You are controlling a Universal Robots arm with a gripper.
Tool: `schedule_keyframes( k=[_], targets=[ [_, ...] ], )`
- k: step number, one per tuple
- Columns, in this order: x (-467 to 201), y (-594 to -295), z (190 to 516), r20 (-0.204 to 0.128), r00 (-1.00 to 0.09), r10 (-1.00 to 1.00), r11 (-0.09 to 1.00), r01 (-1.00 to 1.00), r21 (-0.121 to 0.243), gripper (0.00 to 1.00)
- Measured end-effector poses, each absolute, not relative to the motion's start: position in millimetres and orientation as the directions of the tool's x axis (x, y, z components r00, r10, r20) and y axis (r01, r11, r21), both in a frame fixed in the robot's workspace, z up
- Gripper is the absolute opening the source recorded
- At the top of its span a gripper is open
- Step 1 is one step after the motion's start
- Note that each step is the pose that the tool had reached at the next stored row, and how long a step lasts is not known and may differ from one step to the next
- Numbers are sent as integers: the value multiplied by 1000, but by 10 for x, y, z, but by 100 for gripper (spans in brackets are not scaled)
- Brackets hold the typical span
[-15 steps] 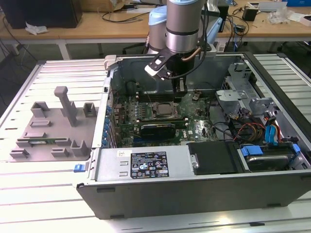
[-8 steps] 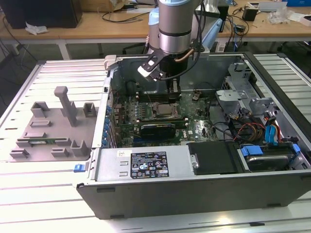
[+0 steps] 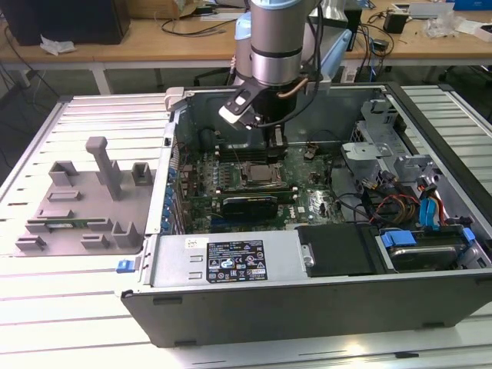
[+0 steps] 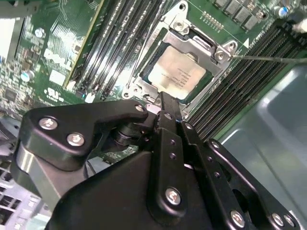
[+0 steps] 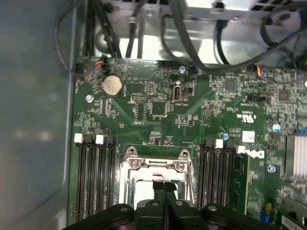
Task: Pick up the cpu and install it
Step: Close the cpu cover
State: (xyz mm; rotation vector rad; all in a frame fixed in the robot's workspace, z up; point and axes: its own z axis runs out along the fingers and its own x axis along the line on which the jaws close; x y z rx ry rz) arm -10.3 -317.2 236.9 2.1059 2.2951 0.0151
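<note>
Reaching down from the upper middle of the exterior view, the arm (image 3: 275, 38) holds its gripper (image 3: 277, 146) inside the open computer case (image 3: 231, 307), over the green motherboard (image 3: 307, 192). In the second wrist view the cpu (image 4: 176, 74) lies flat in the socket frame (image 4: 218, 53), silver top up, with banks of memory slots (image 4: 120, 43) on either side. In the first wrist view the two fingers (image 5: 158, 191) are pressed together with only a thin seam between them, and they grip nothing. Their tips hang just over one edge of the cpu; whether they touch it I cannot tell. A grey fixture (image 3: 84, 200) stands on the slatted table (image 3: 77, 307) at the exterior view's left, beside the case.
</note>
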Motion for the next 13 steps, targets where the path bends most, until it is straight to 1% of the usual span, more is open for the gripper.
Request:
schedule_keyframes(
  k=[5, 9, 11, 13],
  targets=[
    [-103, -3172, 2368, -18, -211, 977, 211, 977, 25, 11],
    [-103, -3172, 2368, -20, -283, 959, 284, 959, 24, 11],
    [-103, -3172, 2367, -22, -358, 933, 359, 933, 23, 11],
    [-103, -3171, 2366, -23, -411, 912, 411, 911, 23, 11]
  ],
)
